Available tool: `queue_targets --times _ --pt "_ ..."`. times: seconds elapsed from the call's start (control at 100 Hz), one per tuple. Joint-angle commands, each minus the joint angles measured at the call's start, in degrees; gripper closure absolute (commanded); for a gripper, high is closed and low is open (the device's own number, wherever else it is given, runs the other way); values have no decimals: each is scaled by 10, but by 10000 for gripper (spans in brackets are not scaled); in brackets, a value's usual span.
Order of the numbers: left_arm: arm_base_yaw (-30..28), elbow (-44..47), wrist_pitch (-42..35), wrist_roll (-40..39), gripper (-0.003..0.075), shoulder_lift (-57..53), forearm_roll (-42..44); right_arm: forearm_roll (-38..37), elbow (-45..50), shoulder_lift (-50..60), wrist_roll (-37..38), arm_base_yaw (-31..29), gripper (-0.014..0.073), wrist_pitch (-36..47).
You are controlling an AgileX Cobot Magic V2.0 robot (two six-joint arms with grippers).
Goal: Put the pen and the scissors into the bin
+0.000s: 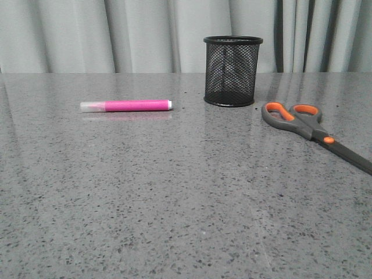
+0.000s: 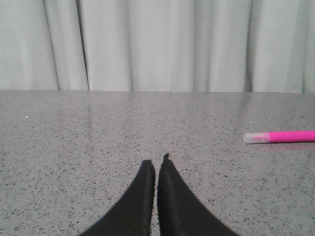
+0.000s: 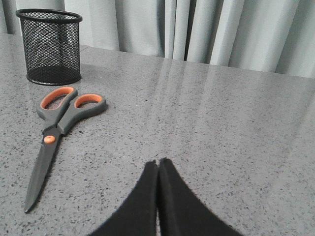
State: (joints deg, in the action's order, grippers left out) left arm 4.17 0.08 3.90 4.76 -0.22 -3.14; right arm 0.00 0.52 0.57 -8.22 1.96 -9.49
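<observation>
Nothing had gone into the bin (image 1: 232, 71) yet: one pen (image 1: 126, 105) lay flat on the table (image 1: 174, 203) to the bin's left, well apart from it, and one pair of scissors (image 1: 314, 131) lay to its right, handles nearest the bin, blades running toward the near right edge. One bin stood upright at the far middle. The left gripper (image 2: 156, 164) hovered with jaws pressed together, holding nothing, the pen off to its right. The right gripper (image 3: 158, 163) was likewise closed and empty, scissors to its left. A good first step, I judged, would be opening the left jaws, descending over the pen's pink middle across its length, then closing squarely.
</observation>
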Motion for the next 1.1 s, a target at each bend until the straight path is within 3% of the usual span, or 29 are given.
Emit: queue_targets --times 0.0,0.24,0.52,0.81,1.09 --pt "-1 26 -46 -6 739 -19 -6 -6 9 12 -1 -3 670 51" --pt "-1 26 -46 -6 739 -19 -55 57 9 12 -1 -3 670 51" --pt "-1 26 -50 -6 739 -19 -230 162 9 12 -1 -3 670 86" --pt "-1 22 -51 -6 739 -19 -410 359 7 12 -1 -3 669 101" --pt "-1 -52 17 -4 740 7 -398 336 -68 -44 -13 -3 647 36"
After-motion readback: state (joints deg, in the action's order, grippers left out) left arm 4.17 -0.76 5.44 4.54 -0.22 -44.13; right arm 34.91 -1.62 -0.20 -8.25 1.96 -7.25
